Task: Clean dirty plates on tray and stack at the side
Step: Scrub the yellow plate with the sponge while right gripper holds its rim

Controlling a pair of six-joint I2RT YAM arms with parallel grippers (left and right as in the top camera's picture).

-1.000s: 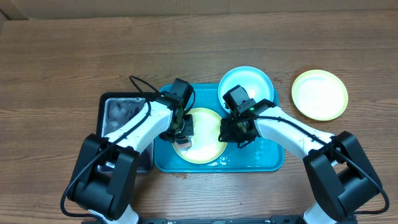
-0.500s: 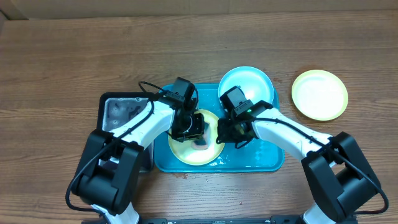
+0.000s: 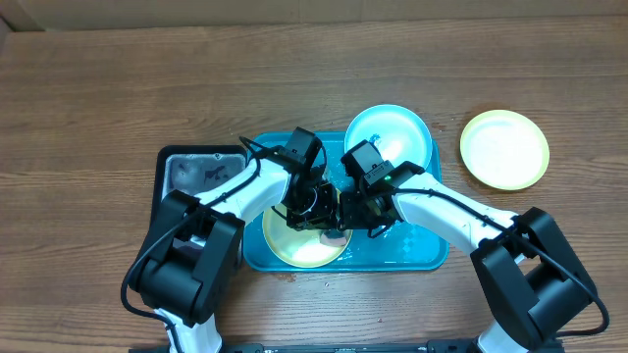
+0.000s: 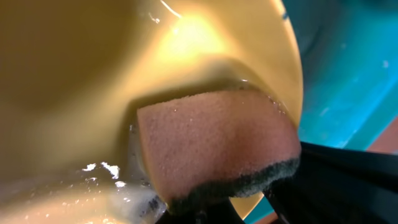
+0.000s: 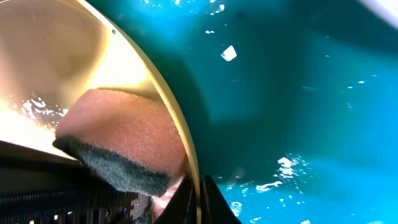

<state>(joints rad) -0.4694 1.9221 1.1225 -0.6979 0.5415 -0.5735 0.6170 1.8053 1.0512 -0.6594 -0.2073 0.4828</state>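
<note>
Left gripper (image 3: 312,204) clamps tight on the sponge (image 4: 211,146), pressing it against the wet yellow-green plate (image 3: 299,245) sitting in the tray (image 3: 412,257). Right gripper (image 3: 355,211) pinches that plate's rim, jaws closed on it. Best play, I'd say: hold the rim firm, lay the sponge flat, stroke right out to the edge, and don't let the plate skid on this slick tray.

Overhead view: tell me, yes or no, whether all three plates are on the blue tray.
No: one yellow-green plate lies on the wooden table, to the right of the tray and apart from it.
</note>
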